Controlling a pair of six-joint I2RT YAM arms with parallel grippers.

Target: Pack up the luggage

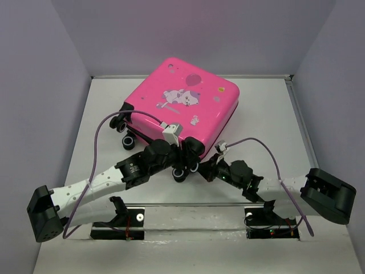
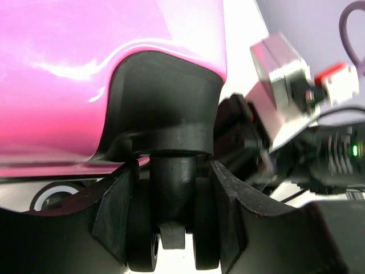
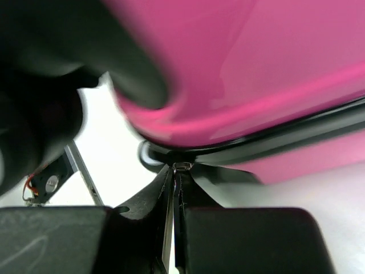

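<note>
At near edge of suitcase (image 1: 182, 100): left pincer (image 2: 174, 171) part-open, fingers clamped on either side of a black wheel (image 2: 142, 234). Right pincer (image 3: 177, 177) shut tight, small metal zip tab (image 3: 181, 166) nipped at its tips. Pink suitcase lies flat, closed, print up, toward far end of surface (image 1: 262, 114).

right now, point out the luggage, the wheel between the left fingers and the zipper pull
luggage (image 1: 154, 91), top view, pink lid left of the print
wheel (image 2: 202, 234), left wrist view, right disc of the caster
zipper pull (image 3: 182, 166), right wrist view, exposed metal end
</note>
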